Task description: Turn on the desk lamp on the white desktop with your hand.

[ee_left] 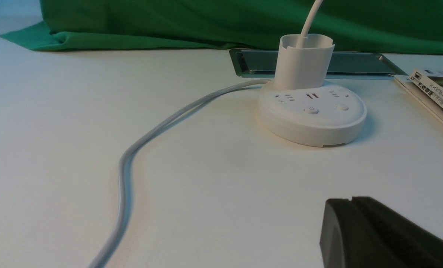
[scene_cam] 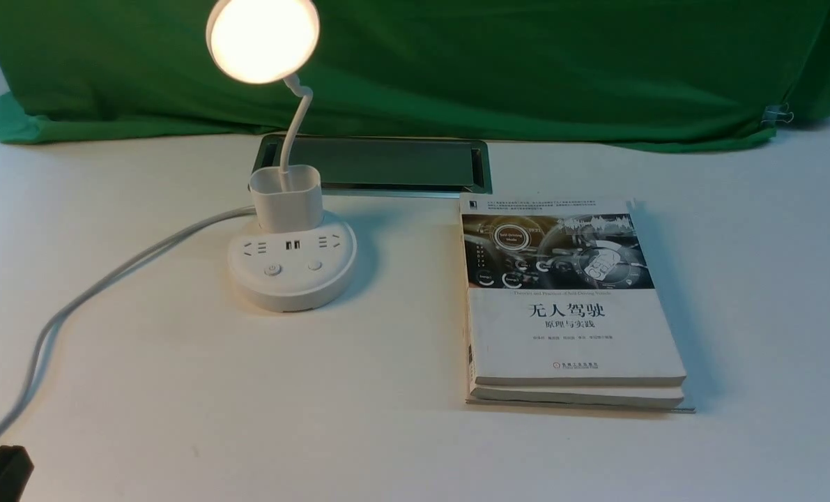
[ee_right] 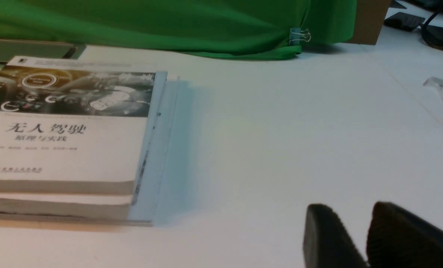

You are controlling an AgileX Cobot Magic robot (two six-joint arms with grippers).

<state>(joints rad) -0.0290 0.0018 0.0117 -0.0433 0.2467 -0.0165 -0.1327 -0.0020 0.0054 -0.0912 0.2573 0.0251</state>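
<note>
Front view: lamp near books, apparently.

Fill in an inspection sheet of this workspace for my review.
Surface: white desktop, cable slot at far edge
Job's things: desk lamp lit, standing on its round base
Clutter: stacked books, right of the lamp
Grippers: left shut, nothing seen held; right open, empty
Cables: white cord curving from the lamp to the near left
Surroundings: green cloth behind, binder clip on it
</note>
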